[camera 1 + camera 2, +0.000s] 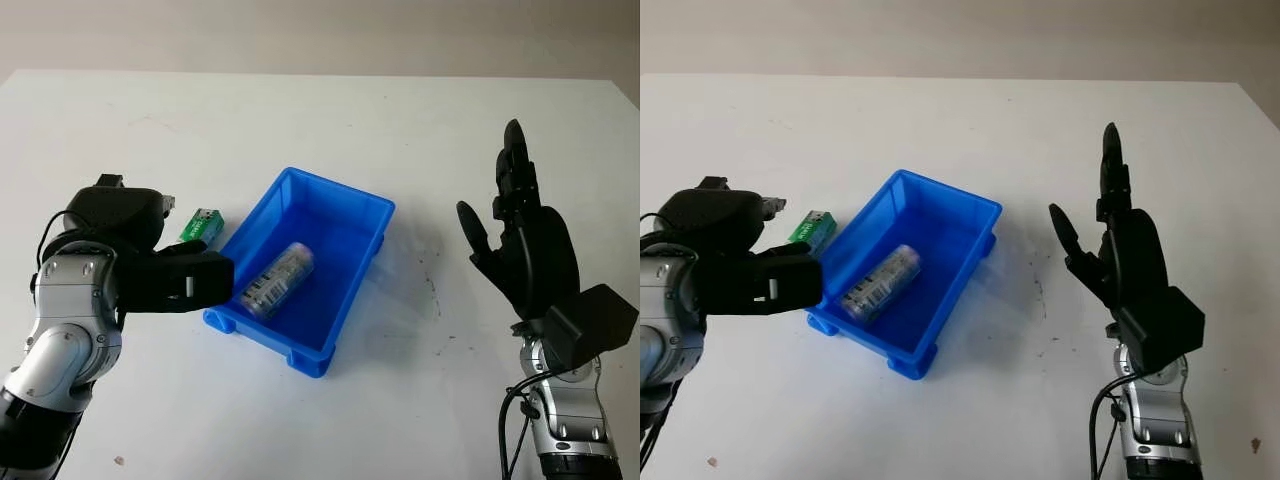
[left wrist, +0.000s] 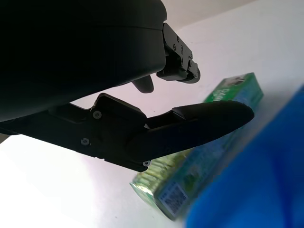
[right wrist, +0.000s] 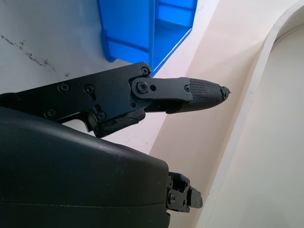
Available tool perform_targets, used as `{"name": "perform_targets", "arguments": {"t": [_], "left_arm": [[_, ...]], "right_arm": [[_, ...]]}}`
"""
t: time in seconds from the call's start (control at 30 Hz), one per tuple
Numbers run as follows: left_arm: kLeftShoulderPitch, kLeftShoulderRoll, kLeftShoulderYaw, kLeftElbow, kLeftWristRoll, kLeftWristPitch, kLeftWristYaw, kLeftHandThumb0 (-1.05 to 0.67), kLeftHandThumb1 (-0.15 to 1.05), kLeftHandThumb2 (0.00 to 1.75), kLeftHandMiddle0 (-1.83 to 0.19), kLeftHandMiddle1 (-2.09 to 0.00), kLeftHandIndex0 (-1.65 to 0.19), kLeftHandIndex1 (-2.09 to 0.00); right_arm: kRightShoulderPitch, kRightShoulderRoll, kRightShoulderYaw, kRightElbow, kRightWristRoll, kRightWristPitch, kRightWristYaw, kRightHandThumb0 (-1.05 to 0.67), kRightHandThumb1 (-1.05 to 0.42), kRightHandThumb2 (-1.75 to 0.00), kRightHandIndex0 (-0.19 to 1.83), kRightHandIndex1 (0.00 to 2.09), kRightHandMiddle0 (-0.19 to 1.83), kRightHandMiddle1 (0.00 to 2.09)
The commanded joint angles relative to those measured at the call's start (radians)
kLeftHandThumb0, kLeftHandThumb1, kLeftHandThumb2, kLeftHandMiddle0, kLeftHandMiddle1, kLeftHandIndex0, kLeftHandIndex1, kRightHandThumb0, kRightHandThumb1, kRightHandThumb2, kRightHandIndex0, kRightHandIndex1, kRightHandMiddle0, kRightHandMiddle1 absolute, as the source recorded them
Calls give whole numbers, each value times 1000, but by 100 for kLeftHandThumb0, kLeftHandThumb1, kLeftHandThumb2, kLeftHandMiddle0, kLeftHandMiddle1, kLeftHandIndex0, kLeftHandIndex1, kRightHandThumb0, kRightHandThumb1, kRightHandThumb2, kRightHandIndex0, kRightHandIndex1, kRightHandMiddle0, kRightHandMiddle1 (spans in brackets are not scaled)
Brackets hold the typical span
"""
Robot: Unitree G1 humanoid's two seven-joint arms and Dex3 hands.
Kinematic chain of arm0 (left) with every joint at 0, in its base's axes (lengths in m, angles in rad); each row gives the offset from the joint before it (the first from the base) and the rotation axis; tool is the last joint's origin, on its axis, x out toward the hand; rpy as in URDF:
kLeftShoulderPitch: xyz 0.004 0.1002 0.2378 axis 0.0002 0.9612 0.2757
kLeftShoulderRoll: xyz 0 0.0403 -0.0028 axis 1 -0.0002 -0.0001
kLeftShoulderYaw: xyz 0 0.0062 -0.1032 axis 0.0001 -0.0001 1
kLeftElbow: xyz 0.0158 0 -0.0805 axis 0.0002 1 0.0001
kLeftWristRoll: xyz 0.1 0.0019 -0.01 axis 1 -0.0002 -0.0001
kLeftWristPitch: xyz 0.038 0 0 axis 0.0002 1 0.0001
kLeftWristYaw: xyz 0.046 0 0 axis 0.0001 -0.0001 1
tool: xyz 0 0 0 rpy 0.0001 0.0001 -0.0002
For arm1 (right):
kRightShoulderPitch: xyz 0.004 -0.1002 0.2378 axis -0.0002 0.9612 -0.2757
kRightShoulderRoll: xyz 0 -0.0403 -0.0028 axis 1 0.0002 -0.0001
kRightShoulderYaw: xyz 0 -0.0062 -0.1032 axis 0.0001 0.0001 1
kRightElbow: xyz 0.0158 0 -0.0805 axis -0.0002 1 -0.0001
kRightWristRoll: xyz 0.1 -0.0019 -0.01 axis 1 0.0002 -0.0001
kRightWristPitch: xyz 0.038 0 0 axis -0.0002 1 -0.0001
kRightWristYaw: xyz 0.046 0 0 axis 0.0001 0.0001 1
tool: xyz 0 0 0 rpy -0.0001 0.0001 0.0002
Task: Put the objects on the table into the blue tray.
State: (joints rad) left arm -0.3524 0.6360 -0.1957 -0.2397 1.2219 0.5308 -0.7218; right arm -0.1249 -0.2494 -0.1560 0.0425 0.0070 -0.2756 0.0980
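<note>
The green box [image 1: 201, 226] is left on the bench [image 1: 300, 120], just off the blue tray [image 1: 345, 300] wall at its 9 o'clock. The left hand [image 1: 185, 278] is held open, nothing gripped, just above it. The box could get jammed against that wall. A bottle [image 1: 276, 280] is already inside. The right hand [image 1: 520, 240] is parked open at 3 o'clock.

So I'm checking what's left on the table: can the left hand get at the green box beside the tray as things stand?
Probably yes. The left hand is open, close to the green box, which lies on the table just outside the blue tray. Nothing sits between them, though the tray wall leaves little room on that side.
</note>
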Motion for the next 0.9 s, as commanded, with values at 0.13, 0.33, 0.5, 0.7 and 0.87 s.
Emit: {"name": "perform_targets", "arguments": {"t": [0.13, 0.33, 0.5, 0.7, 0.87], "left_arm": [[19, -37, -2, -10, -4, 14, -53, -95, 105, 76, 19, -113, -29, -6], [22, -43, -20, -1, 75, 25, -89, -98, 105, 77, 19, -109, -15, -1], [8, -45, -56, 32, 213, 25, -145, -98, 105, 73, 19, -135, -22, -8], [-22, -33, -107, 101, 402, -51, -224, -90, 105, 62, -17, -167, -21, -77], [-17, -46, -84, 102, 399, -100, -177, -72, 105, 27, -74, -208, 9, -153]], "right_arm": [[13, 7, -3, -12, 1, -6, -8, -62, -105, -39, -19, 5, -15, 5], [13, 8, -4, -16, 8, -1, -4, -63, -105, -37, -18, 5, -15, 5], [12, 2, -6, -10, -1, -9, -4, -63, -105, -39, -18, 5, -15, 5], [8, 2, -13, -9, 21, -9, 13, -64, -105, -37, -18, 5, -15, 5], [2, 1, -18, -5, 40, -9, 28, -63, -105, -37, -19, 5, -16, 5]]}}
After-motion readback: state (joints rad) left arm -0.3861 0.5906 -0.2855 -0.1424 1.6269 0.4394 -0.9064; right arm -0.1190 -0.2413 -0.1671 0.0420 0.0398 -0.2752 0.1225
